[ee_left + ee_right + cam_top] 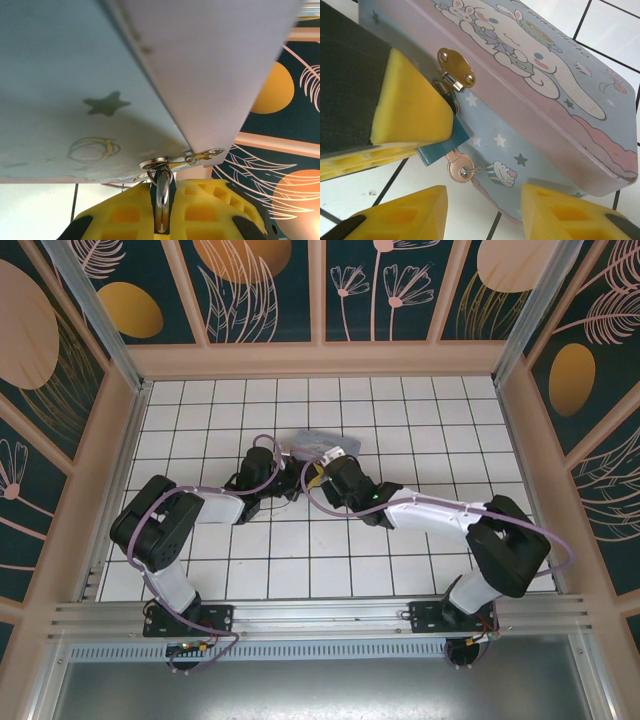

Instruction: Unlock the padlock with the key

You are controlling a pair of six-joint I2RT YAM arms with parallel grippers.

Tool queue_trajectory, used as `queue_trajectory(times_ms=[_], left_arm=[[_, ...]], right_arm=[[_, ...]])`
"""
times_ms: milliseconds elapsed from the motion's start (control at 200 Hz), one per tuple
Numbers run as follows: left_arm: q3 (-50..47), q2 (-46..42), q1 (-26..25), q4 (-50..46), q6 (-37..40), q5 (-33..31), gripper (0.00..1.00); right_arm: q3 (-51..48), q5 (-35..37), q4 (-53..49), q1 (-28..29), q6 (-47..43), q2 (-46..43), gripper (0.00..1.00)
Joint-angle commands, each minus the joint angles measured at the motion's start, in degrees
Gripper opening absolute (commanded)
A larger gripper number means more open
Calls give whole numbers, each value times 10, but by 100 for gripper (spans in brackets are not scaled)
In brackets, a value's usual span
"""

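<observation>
Key-turning step: left fingers (405,115) clamped on tiny blue-bodied padlock (441,146) hung from hasp of pastel cartoon-printed tin box (545,100). Small dull metal key (458,168) apparently seated, head at padlock's 5 o'clock, with right fingers (400,215) apart at key's 6 o'clock. Next: pinch head, twist gently.

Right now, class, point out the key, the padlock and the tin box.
key (458,169): right wrist view, on its round head.
padlock (442,145): right wrist view, on its blue body.
tin box (540,45): right wrist view, on its printed lid.
</observation>
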Motion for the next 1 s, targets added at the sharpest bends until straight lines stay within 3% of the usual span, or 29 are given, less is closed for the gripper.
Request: queue_trajectory(times_ms=[0,265,540,696,881,916,991], left_arm=[[2,-13,-3,7,10,10,0],[3,-14,-3,7,9,12,0],[0,-15,-2,9,7,15,0],[-5,-15,-3,12,9,17,0],[-13,-13,-2,16,9,14,0],[-14,-11,-3,15,9,12,0],[-14,-9,-3,16,10,9,0]], right_arm=[[25,31,-5,6,-20,17,41],[53,49,3,5,-30,50,34],[84,55,-2,-4,-17,81,13],[91,-6,1,-14,14,74,0],[92,-107,8,-21,52,65,0],[91,-118,5,-21,58,62,11],[76,-134,6,-23,76,43,44]])
